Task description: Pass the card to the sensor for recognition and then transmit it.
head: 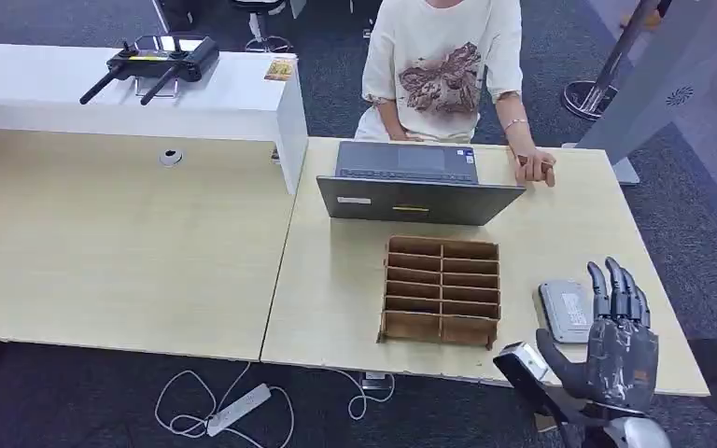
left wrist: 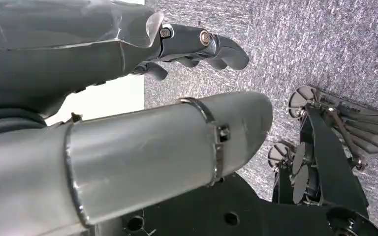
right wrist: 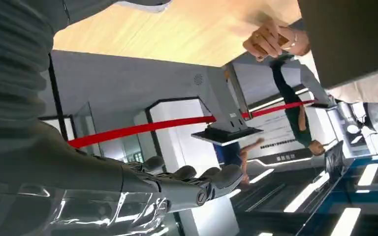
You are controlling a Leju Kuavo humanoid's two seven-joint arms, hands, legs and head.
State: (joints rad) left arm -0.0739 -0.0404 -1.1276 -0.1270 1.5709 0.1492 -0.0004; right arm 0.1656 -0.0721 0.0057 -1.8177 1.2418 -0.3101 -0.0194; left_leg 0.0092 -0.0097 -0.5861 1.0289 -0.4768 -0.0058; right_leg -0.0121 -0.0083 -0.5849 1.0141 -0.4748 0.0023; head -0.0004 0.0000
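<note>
My right hand [head: 616, 341] hovers open over the table's near right corner, its fingers straight and pointing away from me, nothing in it. Just to its left a flat grey sensor [head: 565, 310] lies on the table. The right wrist view shows the same hand [right wrist: 177, 189] with its fingers stretched out and empty. Across the table a person's hand [head: 534, 168] rests on the far right part and seems to hold a small brownish card [right wrist: 275, 39]. My left hand [left wrist: 128, 44] hangs over grey carpet, fingers [left wrist: 211, 46] loosely extended and empty.
A wooden slotted box [head: 442, 289] stands mid-table, with an open laptop [head: 411, 182] behind it and the person seated beyond. A white counter [head: 243, 98] at the back left carries a black controller [head: 154, 61] and a small card-like item [head: 280, 68]. A power strip [head: 238, 409] lies on the floor.
</note>
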